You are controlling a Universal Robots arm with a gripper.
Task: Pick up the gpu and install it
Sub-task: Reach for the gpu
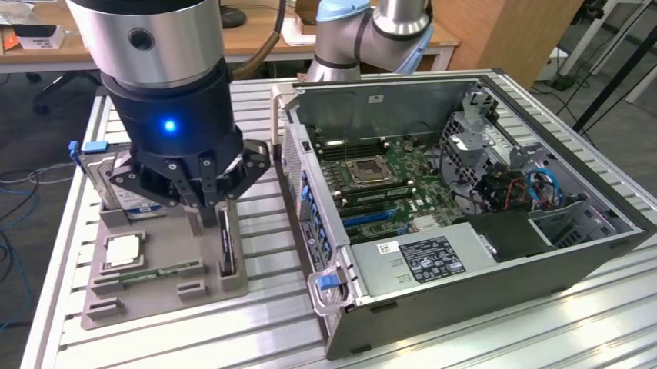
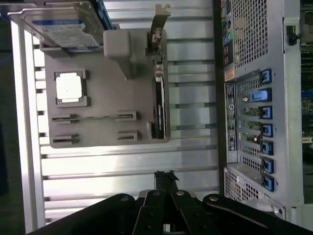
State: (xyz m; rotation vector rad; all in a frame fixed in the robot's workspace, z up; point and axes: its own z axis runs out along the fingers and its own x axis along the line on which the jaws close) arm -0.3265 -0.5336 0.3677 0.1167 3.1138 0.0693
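Observation:
The gpu [image 1: 228, 247] is a thin dark card standing on edge in a slot of the grey holder tray [image 1: 165, 288], on the side toward the computer case. In the wrist view the gpu [image 2: 158, 105] shows edge-on, with its silver bracket [image 2: 159, 22] at one end. My gripper [image 1: 208, 219] hangs well above the tray, over the near end of the card and slightly to its exterior-view left. Its fingertips [image 2: 165, 177] are shut together with nothing between them. The card rests in its slot, untouched.
An open computer case [image 1: 575, 254] lies on the slatted metal table, its motherboard [image 1: 375, 181] exposed. The tray also holds a hard drive [image 1: 111, 181] with blue rails, a CPU [image 1: 123, 250] and a memory stick [image 1: 156, 274]. A second robot arm [image 1: 359, 31] stands behind the case.

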